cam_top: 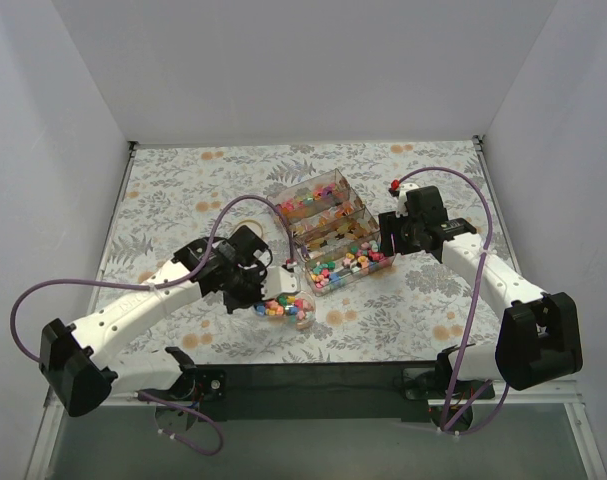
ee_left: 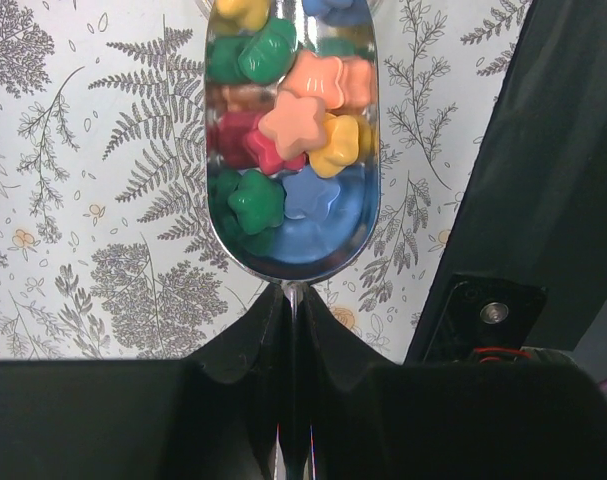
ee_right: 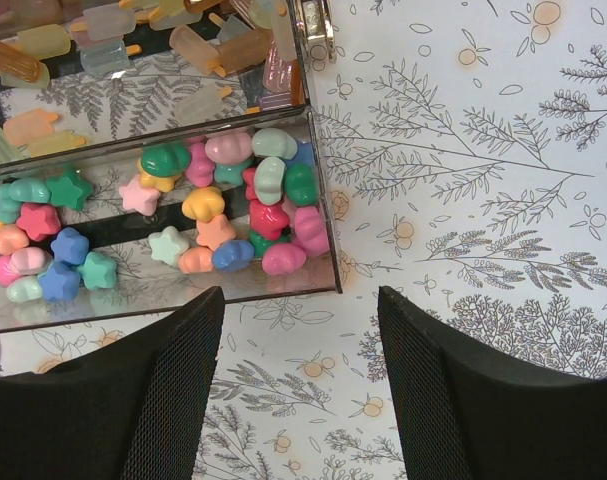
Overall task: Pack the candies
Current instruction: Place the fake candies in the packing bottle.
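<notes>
White walls [cam_top: 283,70], fern-print tabletop [cam_top: 183,190] — left gripper [ee_left: 293,300] clamped on a scoop [ee_left: 283,272] of candies [ee_left: 295,122] (stars, seen only up close); right gripper [ee_right: 298,300] spread beside the box [ee_right: 326,210].

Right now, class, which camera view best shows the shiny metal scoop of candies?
The left wrist view: the shiny metal scoop shows large at the upper middle, its star-shaped candies distinct. The top view shows it small, by the left gripper; the right wrist view misses it.

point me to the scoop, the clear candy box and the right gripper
scoop [ee_left: 291,274], left wrist view, on its lower rim
clear candy box [ee_right: 133,295], right wrist view, on its bare front wall
right gripper [ee_right: 299,320], right wrist view, midway between its open fingertips
</notes>
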Available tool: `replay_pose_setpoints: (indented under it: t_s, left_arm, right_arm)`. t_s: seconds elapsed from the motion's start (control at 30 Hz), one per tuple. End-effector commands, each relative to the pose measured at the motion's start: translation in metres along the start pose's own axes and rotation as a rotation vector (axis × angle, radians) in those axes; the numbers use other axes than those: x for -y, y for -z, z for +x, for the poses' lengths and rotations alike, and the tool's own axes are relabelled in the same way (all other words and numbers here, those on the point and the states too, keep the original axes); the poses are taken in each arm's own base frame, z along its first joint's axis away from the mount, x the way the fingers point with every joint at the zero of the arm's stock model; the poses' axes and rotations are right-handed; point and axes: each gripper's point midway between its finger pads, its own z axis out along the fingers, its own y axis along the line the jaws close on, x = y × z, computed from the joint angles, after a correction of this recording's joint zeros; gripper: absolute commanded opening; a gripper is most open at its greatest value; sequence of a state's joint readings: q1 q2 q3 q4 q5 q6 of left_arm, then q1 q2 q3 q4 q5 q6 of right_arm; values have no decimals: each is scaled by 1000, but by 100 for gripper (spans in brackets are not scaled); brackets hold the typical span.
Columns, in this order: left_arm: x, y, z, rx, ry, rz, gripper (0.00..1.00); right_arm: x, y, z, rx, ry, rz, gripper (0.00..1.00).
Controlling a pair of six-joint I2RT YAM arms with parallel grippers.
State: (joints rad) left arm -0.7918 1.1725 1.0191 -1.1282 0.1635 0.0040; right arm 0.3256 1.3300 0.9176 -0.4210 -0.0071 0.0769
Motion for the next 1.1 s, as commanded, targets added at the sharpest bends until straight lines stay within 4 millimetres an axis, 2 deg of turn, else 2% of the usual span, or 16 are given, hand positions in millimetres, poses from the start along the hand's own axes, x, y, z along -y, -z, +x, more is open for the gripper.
replay_pose_setpoints:
  t_s: [0.0,0.27,0.5,0.83,1.07]
  left_arm:
    - [-7,13,-12,12,-24,-31,0]
    - [-7,14,-17,-20,-54,-37,0]
    - [-4,13,-9,-61,-28,-37,0]
    - [-1,16,-19,-115,-52,-37,0]
    - [-2,17,-13,-170,-60,-59,0]
  right_arm:
    - [-2,3,0,10,-6,-6,69]
    - [-2,3,-1,17,-6,-5,69]
    - [-2,2,0,16,-6,-8,69]
    - [-3,3,-1,19,-5,-10,69]
    - [-2,4,0,23,-6,-8,69]
